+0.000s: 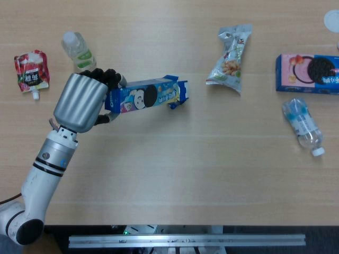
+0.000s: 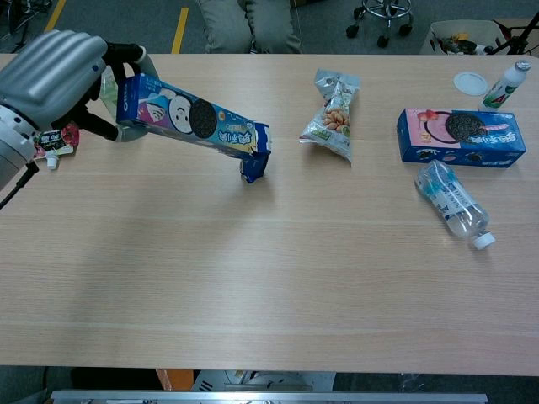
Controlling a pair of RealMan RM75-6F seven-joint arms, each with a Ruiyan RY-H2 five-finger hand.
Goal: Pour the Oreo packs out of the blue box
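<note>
My left hand [image 1: 85, 99] [image 2: 52, 76] grips the closed end of a long blue Oreo box [image 1: 148, 94] [image 2: 192, 118] and holds it above the table, tilted with its open end down and to the right. A blue Oreo pack [image 2: 253, 165] [image 1: 174, 105] pokes out of that open end, its lower tip close to the tabletop. My right hand is not in either view.
A second blue and pink Oreo box [image 1: 309, 73] [image 2: 461, 135] lies at the far right with a clear bottle [image 1: 303, 126] [image 2: 450, 204] in front of it. A snack bag [image 1: 230, 57] lies mid-table. A green-label bottle [image 1: 78, 51] and red pouch [image 1: 31, 70] sit behind my left hand.
</note>
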